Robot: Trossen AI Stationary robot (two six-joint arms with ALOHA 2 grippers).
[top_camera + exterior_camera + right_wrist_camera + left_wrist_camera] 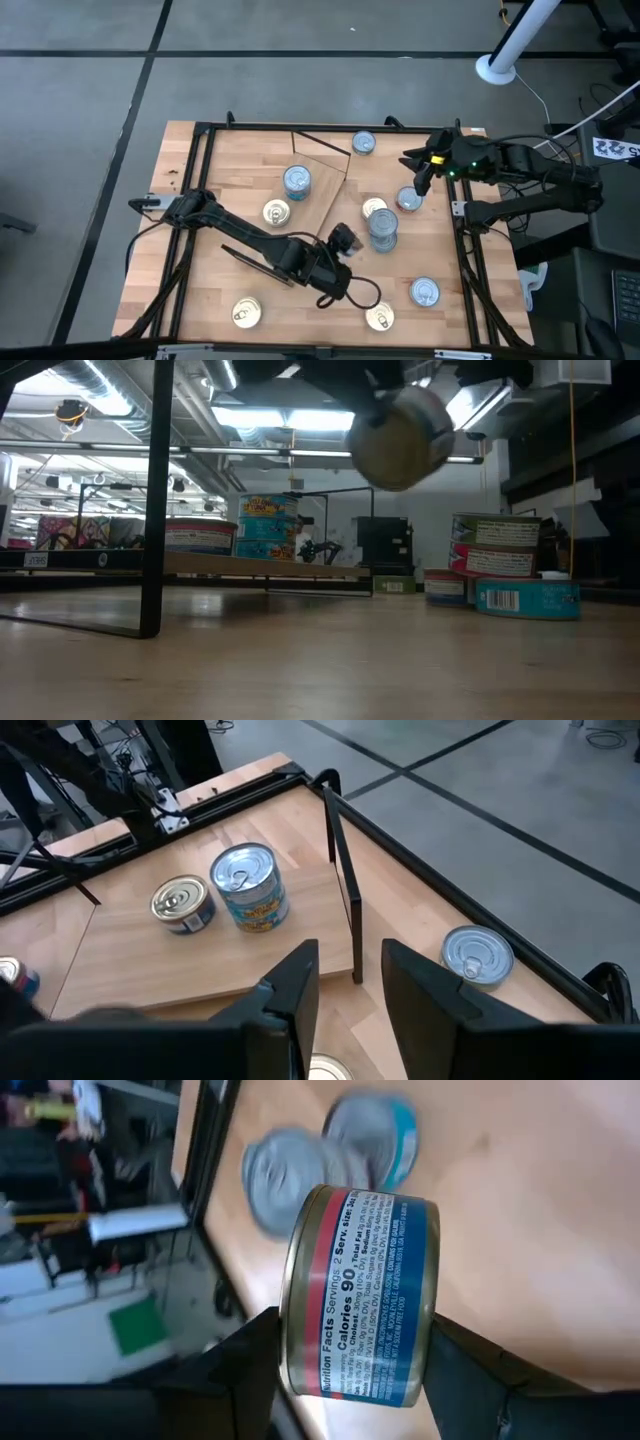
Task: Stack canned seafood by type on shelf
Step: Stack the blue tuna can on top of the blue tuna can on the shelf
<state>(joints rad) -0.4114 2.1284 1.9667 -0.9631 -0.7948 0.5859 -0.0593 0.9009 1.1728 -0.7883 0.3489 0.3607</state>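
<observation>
A blue-red labelled can [360,1295] hangs above the tabletop with my left gripper [341,243] shut on it; the low view shows it high up [400,435]. The shelf [318,190], a light plywood board with dark frame bars, lies at the table's far middle. On it stand a stack of blue-labelled cans [247,885] and a gold-lidded can [183,903]. A second stack [383,228] stands on the tabletop right of the held can. My right gripper [350,982] hovers open at the far right [421,178], with nothing between its fingers. My left gripper pinches the can by its two flat ends [292,1355] between its two fingers, so the can lies on its side with the label facing the camera. The fingers [470,1375] slant downward from the table's near left. The can is lifted clear of the table.
Single cans lie scattered on the slatted tabletop: far middle [363,143], right of centre [409,199], near right [425,292], near middle [379,316] and near left [246,312]. A dark frame [205,160] runs round the table's edges.
</observation>
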